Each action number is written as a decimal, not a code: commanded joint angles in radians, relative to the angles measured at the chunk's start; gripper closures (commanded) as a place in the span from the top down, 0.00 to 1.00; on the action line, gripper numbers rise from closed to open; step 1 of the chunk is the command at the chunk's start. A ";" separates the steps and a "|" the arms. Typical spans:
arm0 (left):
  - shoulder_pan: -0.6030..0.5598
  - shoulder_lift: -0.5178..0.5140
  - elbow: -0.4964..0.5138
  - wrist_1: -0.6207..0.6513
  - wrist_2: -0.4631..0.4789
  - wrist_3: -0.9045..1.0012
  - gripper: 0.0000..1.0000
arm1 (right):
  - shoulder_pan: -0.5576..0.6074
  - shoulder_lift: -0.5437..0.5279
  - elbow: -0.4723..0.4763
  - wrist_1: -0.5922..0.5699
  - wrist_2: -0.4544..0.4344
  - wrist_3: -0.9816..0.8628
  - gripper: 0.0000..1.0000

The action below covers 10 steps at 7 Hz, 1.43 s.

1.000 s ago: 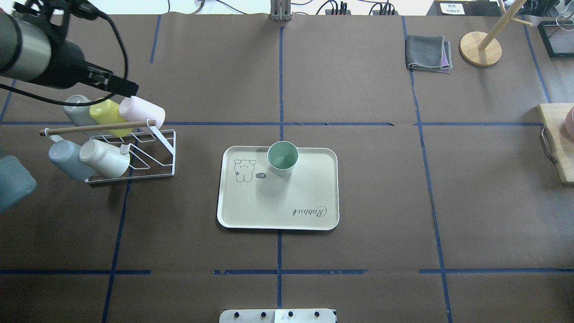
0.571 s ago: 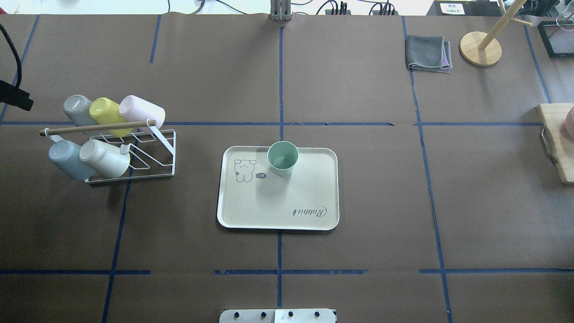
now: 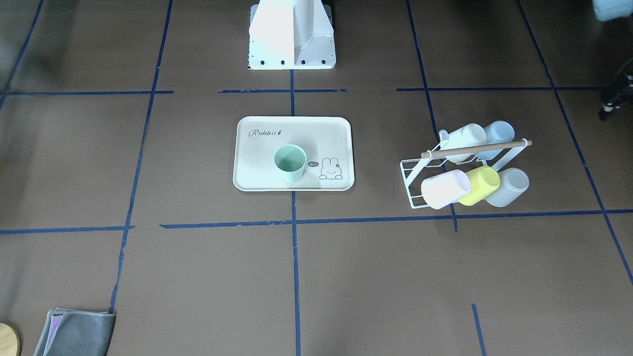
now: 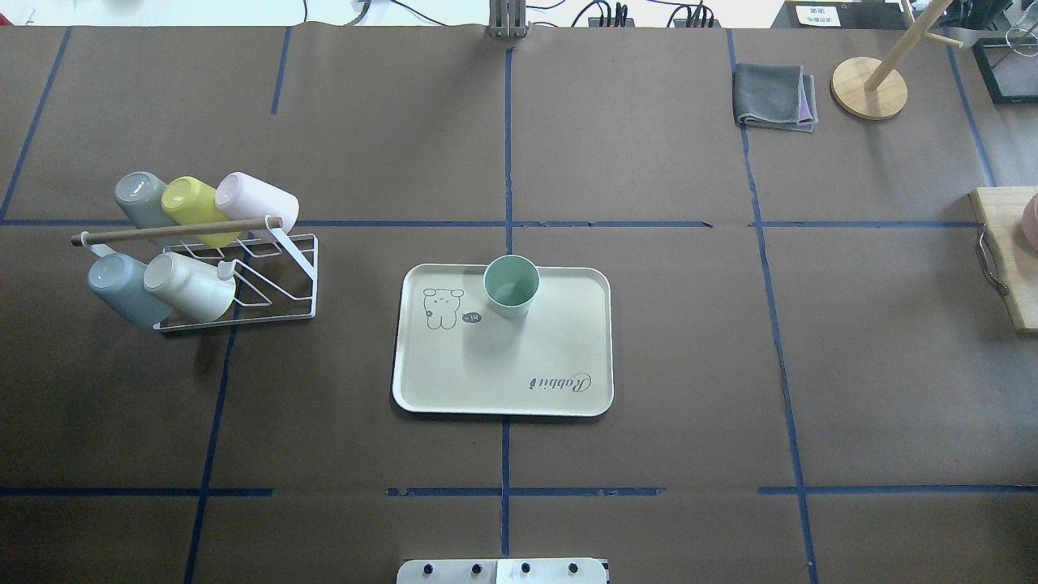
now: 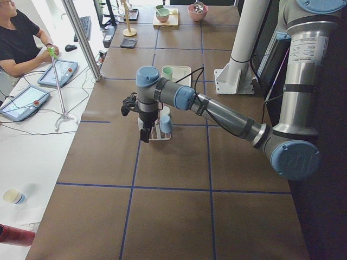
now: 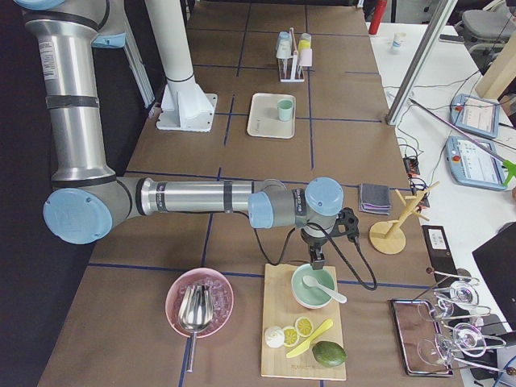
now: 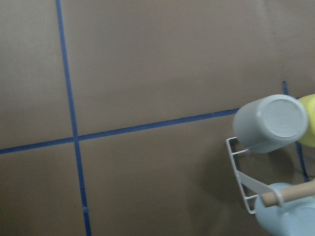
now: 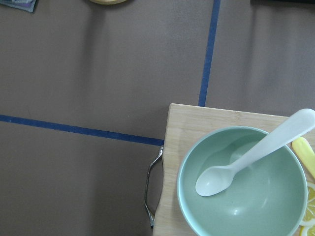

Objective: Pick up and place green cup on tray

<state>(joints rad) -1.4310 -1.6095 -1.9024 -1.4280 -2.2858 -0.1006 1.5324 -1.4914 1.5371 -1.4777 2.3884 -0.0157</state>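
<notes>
Overhead exterior shows the green cup [image 4: 511, 285] on the tray [image 4: 503, 381], so I think I'm done, nothing more to grab; I cannot tell if my left gripper [image 5: 145, 136] or right gripper [image 6: 317, 261] is open.

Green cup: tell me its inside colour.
The green cup is teal-green inside; best in the overhead exterior view.
</notes>
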 commanded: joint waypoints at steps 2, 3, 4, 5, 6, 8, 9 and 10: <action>-0.124 0.043 0.174 -0.009 -0.040 0.186 1.00 | 0.000 0.000 -0.003 -0.001 0.003 -0.001 1.00; -0.123 0.077 0.183 -0.006 -0.032 0.186 1.00 | 0.000 0.000 -0.006 -0.001 0.003 -0.001 1.00; -0.115 0.086 0.236 -0.026 -0.031 0.180 1.00 | 0.000 -0.001 -0.005 -0.001 0.003 -0.001 1.00; -0.117 0.088 0.279 -0.052 -0.038 0.183 1.00 | 0.000 -0.003 -0.003 -0.001 0.003 -0.001 1.00; -0.118 0.088 0.270 -0.052 -0.041 0.174 1.00 | 0.000 -0.004 -0.006 -0.001 0.003 -0.003 1.00; -0.117 0.083 0.282 -0.055 -0.044 0.174 1.00 | 0.000 -0.009 -0.006 -0.001 0.003 -0.003 1.00; -0.118 0.086 0.301 -0.054 -0.090 0.174 1.00 | 0.002 -0.010 -0.006 -0.001 0.003 -0.001 1.00; -0.118 0.089 0.306 -0.054 -0.137 0.174 1.00 | 0.000 -0.010 -0.009 -0.003 0.002 0.002 1.00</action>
<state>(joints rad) -1.5489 -1.5232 -1.6072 -1.4820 -2.3735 0.0737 1.5330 -1.5009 1.5299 -1.4791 2.3913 -0.0167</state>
